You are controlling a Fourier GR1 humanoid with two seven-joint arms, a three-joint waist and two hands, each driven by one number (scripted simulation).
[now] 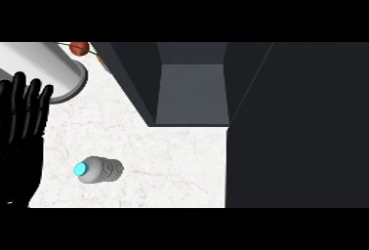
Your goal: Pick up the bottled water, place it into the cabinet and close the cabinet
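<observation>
Bottled water [99,170]: ribbed grey cylinder, cyan cap, lower left on the marble counter [173,156].
Cabinet [192,93]: dark, door open.
Left hand [22,122]: fingers straight, holding nothing, left edge.

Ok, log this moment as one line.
stage: before pickup | water bottle: on counter, untouched | cabinet: open | left robot hand: open, resting at left edge | right robot hand: out of view

Upper left of the frame there's a big white cylinder [45,66] standing on the counter [166,156], which is pale marble with faint veins. Just right of the cylinder's top, at the frame's upper edge, sits something small and red [80,47].
</observation>
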